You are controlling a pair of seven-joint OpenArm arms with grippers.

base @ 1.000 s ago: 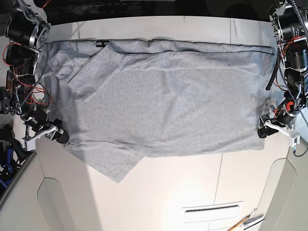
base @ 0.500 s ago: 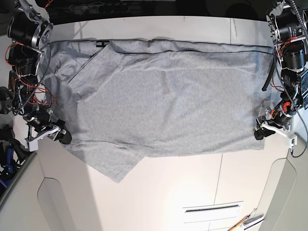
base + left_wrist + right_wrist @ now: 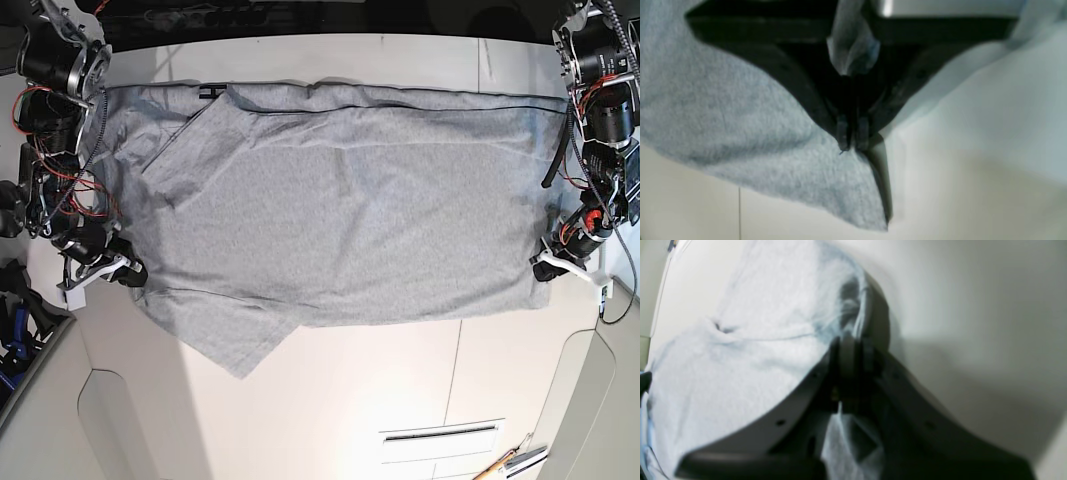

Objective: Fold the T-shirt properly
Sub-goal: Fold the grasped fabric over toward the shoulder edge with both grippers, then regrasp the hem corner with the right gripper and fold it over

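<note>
The shirt (image 3: pixel 340 200) looks like soft matt cloth, heathered and faintly fuzzy up close. Beneath it, the table (image 3: pixel 330 420) is smooth, with a dull sheen. Toward nine o'clock, the right gripper (image 3: pixel 138 277) seems dark matt plastic; toward three o'clock, the left (image 3: pixel 852 136) looks just as dark and matt.

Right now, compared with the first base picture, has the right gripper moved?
Yes, slightly: the right gripper has shifted towards the base view's right and a little up, judged against the curved outline on the table below it.
</note>
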